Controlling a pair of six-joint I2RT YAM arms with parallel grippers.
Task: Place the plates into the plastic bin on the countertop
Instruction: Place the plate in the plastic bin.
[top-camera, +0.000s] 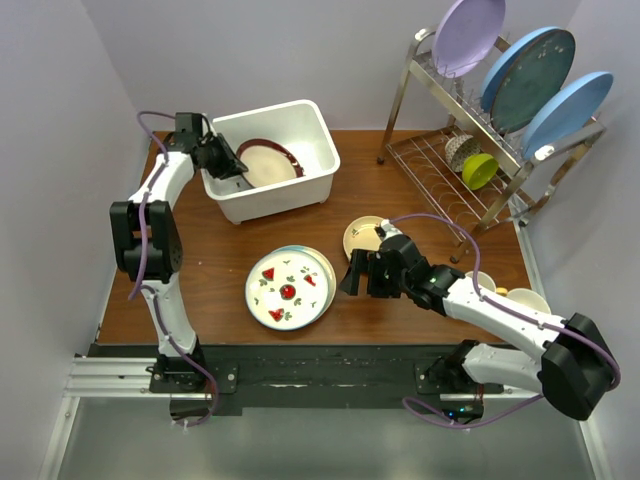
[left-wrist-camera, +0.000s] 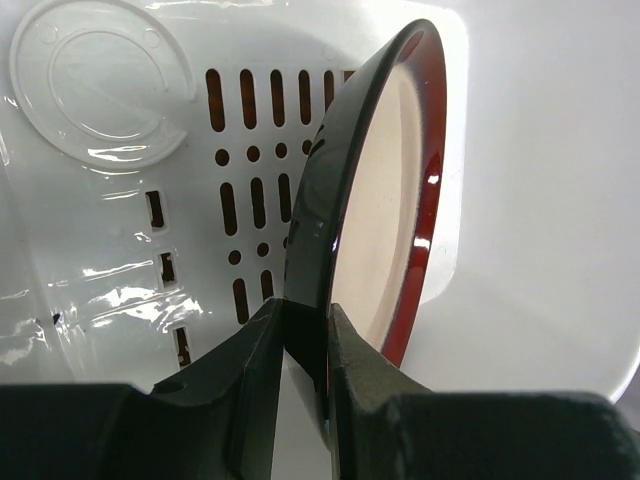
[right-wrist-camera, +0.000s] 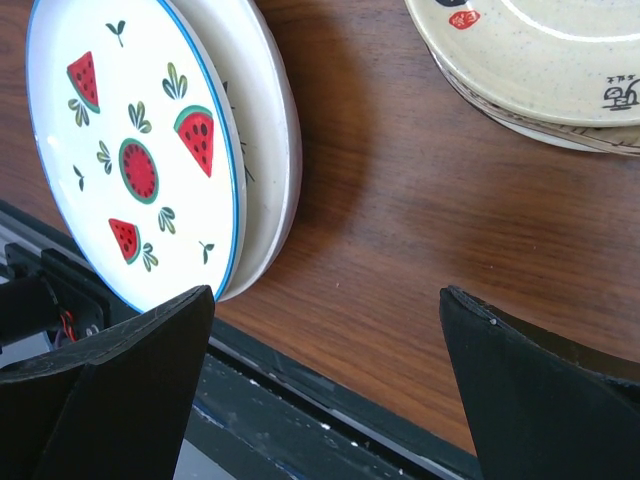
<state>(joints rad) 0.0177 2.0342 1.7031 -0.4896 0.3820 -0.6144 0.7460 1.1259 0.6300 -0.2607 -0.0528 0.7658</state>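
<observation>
left gripper (top-camera: 238, 168) (left-wrist-camera: 305, 320): narrow, its two dark fingers pinched on the rim of a maroon-rimmed cream round plate (top-camera: 270, 165) (left-wrist-camera: 385, 200)
where that plate is: inside the white rectangular plastic bin (top-camera: 275, 200) (left-wrist-camera: 100, 250), held on edge and tilted; whether its lower edge touches the bin's floor cannot be told
bin's place: on the far left part of the dark brown wood-grain countertop (top-camera: 200, 260) (right-wrist-camera: 400, 200); the left wrist view shows slot vents in the bin's floor behind the plate
right gripper (top-camera: 350, 270) (right-wrist-camera: 325, 300): jaws spread wide, holding nothing, low over the countertop
right gripper's neighbours: a white round plate with red-and-green watermelon motifs (top-camera: 285, 288) (right-wrist-camera: 130, 150) to one side, a small tan speckled plate (top-camera: 358, 232) (right-wrist-camera: 540, 50) to the other
plate stack: the watermelon plate lies on top, near the middle front of the countertop, with a pale plate (right-wrist-camera: 270, 120) under it, shifted sideways
tan plate: flat on top of other plates on the countertop, well apart from the bin
far right: a chrome wire dish rack (top-camera: 440, 165) with a lilac plate (top-camera: 468, 35) and blue plates (top-camera: 528, 75) upright on top, and a yellow-green cup (top-camera: 480, 170) lower down
</observation>
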